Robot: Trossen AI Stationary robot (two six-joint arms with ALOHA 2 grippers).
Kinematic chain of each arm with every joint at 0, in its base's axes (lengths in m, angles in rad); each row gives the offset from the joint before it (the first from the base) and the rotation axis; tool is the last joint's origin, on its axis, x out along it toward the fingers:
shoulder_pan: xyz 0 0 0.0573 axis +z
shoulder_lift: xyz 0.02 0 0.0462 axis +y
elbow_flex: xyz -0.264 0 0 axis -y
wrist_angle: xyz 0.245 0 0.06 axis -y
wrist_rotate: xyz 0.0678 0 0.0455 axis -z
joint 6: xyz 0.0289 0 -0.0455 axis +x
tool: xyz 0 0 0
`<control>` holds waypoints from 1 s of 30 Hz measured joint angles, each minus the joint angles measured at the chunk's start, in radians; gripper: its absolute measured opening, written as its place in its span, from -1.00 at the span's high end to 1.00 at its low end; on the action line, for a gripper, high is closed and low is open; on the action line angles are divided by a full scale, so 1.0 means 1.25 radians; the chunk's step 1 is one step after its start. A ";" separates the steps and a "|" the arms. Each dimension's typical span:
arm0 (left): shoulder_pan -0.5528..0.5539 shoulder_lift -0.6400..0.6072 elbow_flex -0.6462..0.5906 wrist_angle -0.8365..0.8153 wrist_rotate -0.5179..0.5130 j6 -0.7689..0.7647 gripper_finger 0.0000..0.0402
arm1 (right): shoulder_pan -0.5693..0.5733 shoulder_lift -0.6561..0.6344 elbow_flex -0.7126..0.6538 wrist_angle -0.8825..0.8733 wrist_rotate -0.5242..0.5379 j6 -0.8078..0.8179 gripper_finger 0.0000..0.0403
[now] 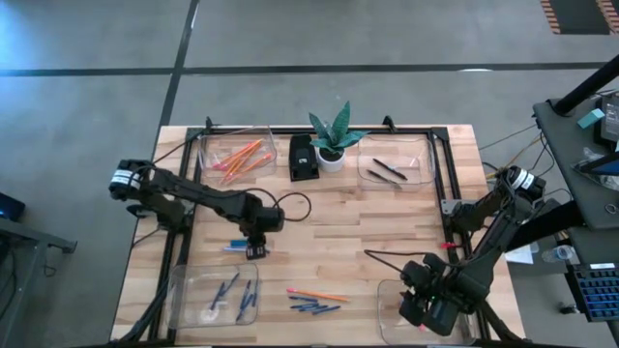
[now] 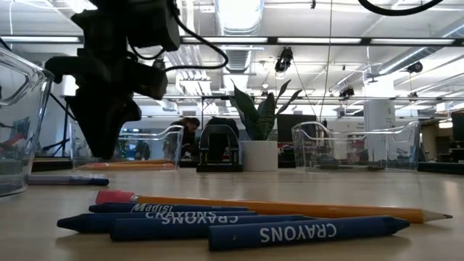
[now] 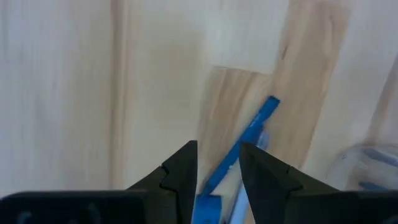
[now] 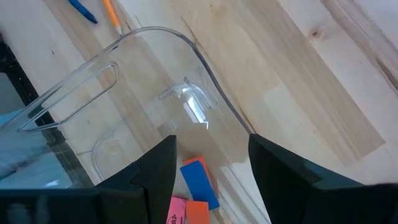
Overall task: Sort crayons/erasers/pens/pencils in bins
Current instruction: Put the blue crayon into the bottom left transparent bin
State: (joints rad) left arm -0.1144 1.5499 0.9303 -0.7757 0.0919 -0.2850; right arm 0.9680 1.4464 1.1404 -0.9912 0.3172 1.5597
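Note:
My left gripper [image 1: 255, 248] [image 3: 217, 149] hangs open just above a blue-and-white pen [image 1: 235, 247] [image 3: 252, 127] that lies flat on the table; its fingers stand on either side of the pen. In the low view the pen [image 2: 65, 181] lies below the fingertips. My right gripper [image 1: 423, 307] [image 4: 211, 140] is open over the near-right bin [image 4: 155, 37], where blue, pink and red erasers [image 4: 199, 182] lie on the floor. Several blue crayons [image 1: 314, 307] [image 2: 239, 225] and one orange pencil [image 1: 319, 294] [image 2: 290, 208] lie loose near the table's near edge.
The far-left bin [image 1: 215, 143] holds orange pencils, the far-right bin [image 1: 416, 155] black pens, the near-left bin [image 1: 189, 290] blue crayons. A black box [image 1: 304, 157] and a potted plant [image 1: 334, 140] stand at the far middle. Bare wood lies between the bins.

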 joint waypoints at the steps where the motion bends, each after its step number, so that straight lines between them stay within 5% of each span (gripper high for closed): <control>1: 0.006 0.000 -0.001 -0.001 0.006 0.011 0.48 | 0.000 0.000 0.000 0.001 0.000 0.000 0.06; 8: 0.018 0.001 -0.006 -0.081 0.087 0.073 0.48 | 0.000 0.000 0.000 0.001 0.000 0.003 0.06; 30: 0.017 -0.001 -0.115 0.042 0.022 0.157 0.48 | 0.000 0.000 0.000 0.001 0.020 0.001 0.06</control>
State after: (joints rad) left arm -0.0929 1.5486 0.7860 -0.7231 0.1200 -0.0891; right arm 0.9677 1.4467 1.1404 -0.9897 0.3428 1.5606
